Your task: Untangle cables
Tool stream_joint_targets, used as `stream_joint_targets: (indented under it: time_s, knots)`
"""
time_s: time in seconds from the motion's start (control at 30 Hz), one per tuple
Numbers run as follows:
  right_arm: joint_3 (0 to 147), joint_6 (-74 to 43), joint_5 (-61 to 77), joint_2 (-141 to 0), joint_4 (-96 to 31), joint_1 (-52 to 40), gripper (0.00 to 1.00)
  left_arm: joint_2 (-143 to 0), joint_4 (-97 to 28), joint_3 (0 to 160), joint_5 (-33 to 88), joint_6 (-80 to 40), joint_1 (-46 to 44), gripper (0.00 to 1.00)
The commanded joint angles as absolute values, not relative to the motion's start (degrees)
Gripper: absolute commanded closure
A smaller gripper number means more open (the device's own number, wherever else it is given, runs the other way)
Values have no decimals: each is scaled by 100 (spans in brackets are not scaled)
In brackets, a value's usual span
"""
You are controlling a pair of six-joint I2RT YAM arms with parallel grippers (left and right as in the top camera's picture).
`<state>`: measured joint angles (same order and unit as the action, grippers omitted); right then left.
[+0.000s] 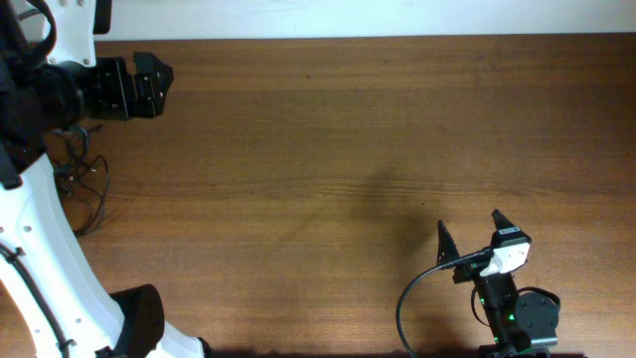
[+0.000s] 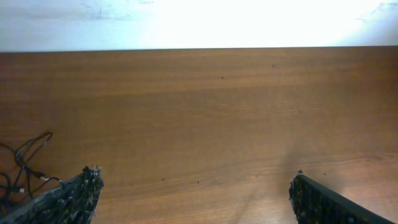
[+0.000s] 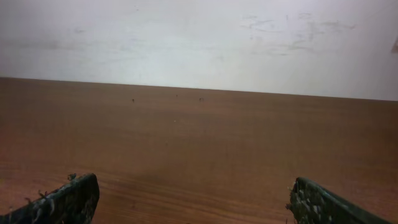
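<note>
The cables [image 1: 87,177] are thin black cords in a loose tangle at the table's left edge, partly hidden under my white left arm. In the left wrist view the cables [image 2: 26,160] show at the lower left, outside the left finger. My left gripper [image 1: 166,88] hovers at the back left, pointing right, beyond the cables and apart from them. Seen from its own wrist, my left gripper [image 2: 195,177] is open over bare wood. My right gripper [image 1: 468,221] stands open near the front right, far from the cables. The right wrist view shows my right gripper [image 3: 194,182] with nothing between its fingers.
The left arm's white link [image 1: 50,259] slants across the table's front left. A thick black robot cable [image 1: 409,290] loops beside the right arm's base [image 1: 522,313]. A white wall [image 3: 199,43] runs behind the table's far edge.
</note>
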<state>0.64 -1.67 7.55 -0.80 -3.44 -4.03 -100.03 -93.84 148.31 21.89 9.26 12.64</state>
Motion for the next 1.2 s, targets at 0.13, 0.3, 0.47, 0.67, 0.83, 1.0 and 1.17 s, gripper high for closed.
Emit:
stream_joint_targets:
  time_s: [0.13,0.3,0.47,0.67,0.83,1.0,1.17]
  knots:
    - [32,-191,834,-19,-370,-368,1,-10038,-9380,14831,2209,998,1240,1]
    - [32,-189,834,-19,-368,-368,1,-9942,-9590,14811,2209,998,1240,1]
    - [32,-191,834,-19,-370,-368,1,-8735,-8289,12766,1975,1000,1240,0]
    - [32,-191,834,-19,-368,-368,1,-6451,-5078,8473,1973,1002,1240,1]
    - [32,-191,834,-19,-368,-368,1,-4716,-2206,5253,1970,1253,956,1]
    - [32,-189,834,-19,-368,-368,1,-3236,-399,2786,1365,1747,550,1]
    - [32,-189,834,-19,-368,-368,1,-1935,45,1247,888,1743,495,1]
